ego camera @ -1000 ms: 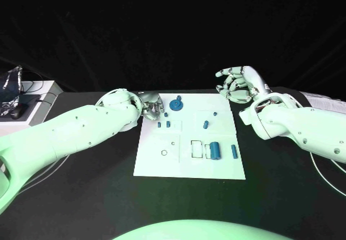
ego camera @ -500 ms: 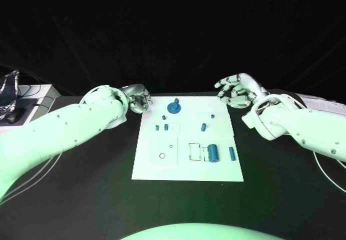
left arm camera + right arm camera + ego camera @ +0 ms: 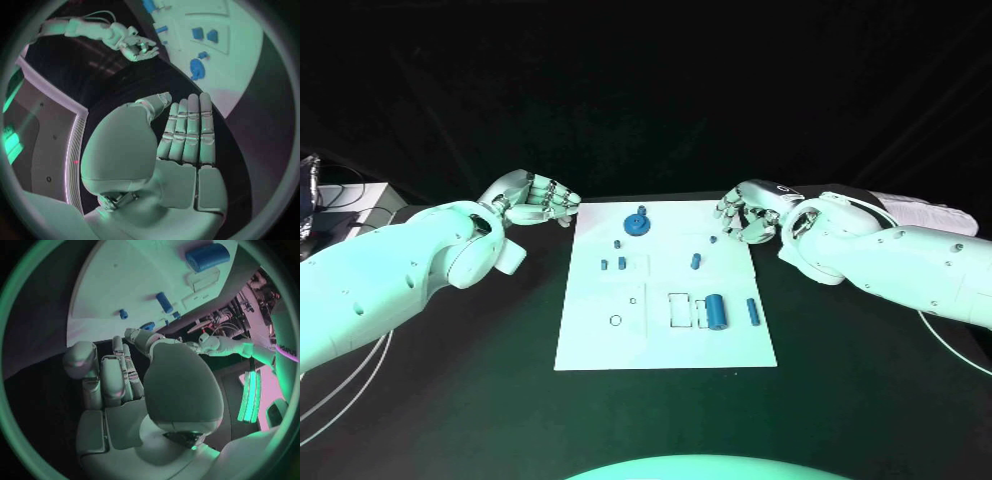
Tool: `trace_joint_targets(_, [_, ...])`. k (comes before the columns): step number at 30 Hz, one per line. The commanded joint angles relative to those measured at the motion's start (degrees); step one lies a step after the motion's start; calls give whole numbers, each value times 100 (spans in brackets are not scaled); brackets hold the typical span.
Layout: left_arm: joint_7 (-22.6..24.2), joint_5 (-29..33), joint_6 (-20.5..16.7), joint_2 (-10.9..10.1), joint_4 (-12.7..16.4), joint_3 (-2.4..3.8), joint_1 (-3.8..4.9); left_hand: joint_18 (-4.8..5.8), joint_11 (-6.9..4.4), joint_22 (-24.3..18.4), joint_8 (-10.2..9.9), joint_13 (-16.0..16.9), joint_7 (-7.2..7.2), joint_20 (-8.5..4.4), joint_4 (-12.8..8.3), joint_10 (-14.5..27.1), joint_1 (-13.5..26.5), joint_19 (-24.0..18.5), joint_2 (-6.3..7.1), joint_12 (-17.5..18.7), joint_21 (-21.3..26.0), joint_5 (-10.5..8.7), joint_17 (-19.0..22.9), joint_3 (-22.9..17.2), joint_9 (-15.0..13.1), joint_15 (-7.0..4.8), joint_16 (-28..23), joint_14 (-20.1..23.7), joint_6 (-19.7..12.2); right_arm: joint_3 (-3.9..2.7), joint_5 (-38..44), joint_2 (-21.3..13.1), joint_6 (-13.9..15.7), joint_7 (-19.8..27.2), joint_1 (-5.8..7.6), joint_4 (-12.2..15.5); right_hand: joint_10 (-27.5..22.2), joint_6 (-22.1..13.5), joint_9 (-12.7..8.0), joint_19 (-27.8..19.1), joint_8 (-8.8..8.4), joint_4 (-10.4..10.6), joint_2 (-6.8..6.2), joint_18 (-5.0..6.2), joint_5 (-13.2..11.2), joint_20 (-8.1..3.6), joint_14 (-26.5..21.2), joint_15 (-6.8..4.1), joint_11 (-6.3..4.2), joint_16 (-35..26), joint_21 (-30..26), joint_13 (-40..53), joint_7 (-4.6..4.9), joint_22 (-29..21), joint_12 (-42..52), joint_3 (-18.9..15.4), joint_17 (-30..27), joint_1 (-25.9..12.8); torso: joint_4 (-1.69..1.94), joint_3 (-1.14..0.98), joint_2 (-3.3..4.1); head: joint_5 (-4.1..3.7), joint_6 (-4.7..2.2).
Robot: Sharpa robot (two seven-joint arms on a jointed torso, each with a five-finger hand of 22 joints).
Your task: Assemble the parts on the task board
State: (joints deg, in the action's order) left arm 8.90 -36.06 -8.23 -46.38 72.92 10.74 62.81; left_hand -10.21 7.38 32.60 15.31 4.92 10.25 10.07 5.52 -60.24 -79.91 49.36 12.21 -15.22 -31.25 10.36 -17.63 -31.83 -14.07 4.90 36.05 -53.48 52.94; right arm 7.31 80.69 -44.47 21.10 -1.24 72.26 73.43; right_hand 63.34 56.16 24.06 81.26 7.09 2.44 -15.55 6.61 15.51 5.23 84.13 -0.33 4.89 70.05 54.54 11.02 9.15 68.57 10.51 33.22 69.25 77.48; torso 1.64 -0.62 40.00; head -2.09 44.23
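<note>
Black table (image 3: 473, 390) carries the task board (image 3: 661, 345) with its blue parts (image 3: 714, 311) untouched, while the left hand (image 3: 535, 200) and right hand (image 3: 750, 212), both empty with fingers together, are at the board's far corners, so no assembly is under way.

The right hand (image 3: 750, 212) covers the task board (image 3: 661, 345) corner beneath it, so whether its fingertips touch the plate cannot be told. The left hand (image 3: 531, 198) hides the worktop (image 3: 459, 400) under it. The small blue parts (image 3: 612, 264) between the two hands include short pegs and a round disc. In the right wrist view the board runs out past the circle's rim beyond that hand's fingers
</note>
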Motion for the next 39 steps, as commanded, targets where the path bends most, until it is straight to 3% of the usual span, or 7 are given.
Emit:
trace_joint_targets(1, [684,1987,425,-131,267,61,-106,-15,54,-295,34,-115,-7,90,29,-77,-75,20,-21,297,383,16,131,4,-19,62,-563,-5,16,0,1106,41,-326,-680,-27,-12,24,37,4,48,-1,16,-37,-52,-47,2,257,42,25,76,84,-54,-22,59,-71,41,49,-41,14,28,-35,-26,-14])
trace_joint_targets(2, [693,2013,435,-143,285,67,-116,-18,55,-346,32,-118,-6,98,26,-102,-87,48,-25,353,441,17,142,11,-21,65,-646,-39,14,1,1143,47,-330,-708,-32,-13,20,37,4,48,-3,18,-42,-52,-51,3,258,43,27,83,84,-64,-21,60,-82,41,51,-45,15,31,-37,-32,-16])
trace_joint_targets(4, [766,2214,511,-244,451,138,-221,-19,58,-608,30,-120,1,140,35,-222,-112,56,-47,577,775,28,178,18,-30,81,-978,-178,19,2,1289,80,-347,-831,-55,-16,6,38,3,49,-7,25,-56,-53,-58,7,256,49,32,91,93,-95,-23,70,-117,38,45,-59,25,52,-45,-57,-10])
trace_joint_targets(8, [854,2388,609,-370,672,265,-379,-23,69,-1069,28,-113,11,226,70,-386,-111,164,-44,898,1326,27,196,35,-44,123,-1508,-277,44,4,1431,153,-376,-954,-84,-30,-33,53,3,53,-9,42,-73,-58,-66,16,253,59,45,126,125,-159,-19,99,-187,23,55,-87,32,73,-55,-59,-11])
trace_joint_targets(13, [924,2446,661,-463,832,354,-482,-25,94,-1517,19,-108,31,336,112,-451,-107,189,-19,1113,1861,30,219,24,-53,179,-1926,-265,51,16,1511,289,-490,-1005,-127,-89,-83,84,7,54,-3,53,-69,-60,-70,27,251,69,57,165,141,-227,-16,117,-260,7,66,-97,25,64,-48,-57,-11])
trace_joint_targets(26, [920,2385,581,-530,920,391,-515,-31,117,-1715,14,-110,72,374,129,-423,-108,256,-3,1158,2072,29,223,23,-55,201,-2085,-276,53,34,1438,403,-717,-951,-198,-65,-59,233,29,35,54,85,-18,-48,-68,38,229,69,50,197,109,-347,-42,117,-331,-17,43,-96,19,52,-28,-16,20])
trace_joint_targets(39, [895,2366,518,-544,914,399,-516,-31,133,-1794,9,-110,92,385,133,-388,-112,291,7,1160,2153,25,222,28,-54,216,-2152,-275,54,38,1349,491,-576,-861,-221,-67,11,312,42,67,84,97,38,-64,-43,27,238,53,33,279,231,-411,-65,199,-352,24,94,-71,28,46,-33,0,52])
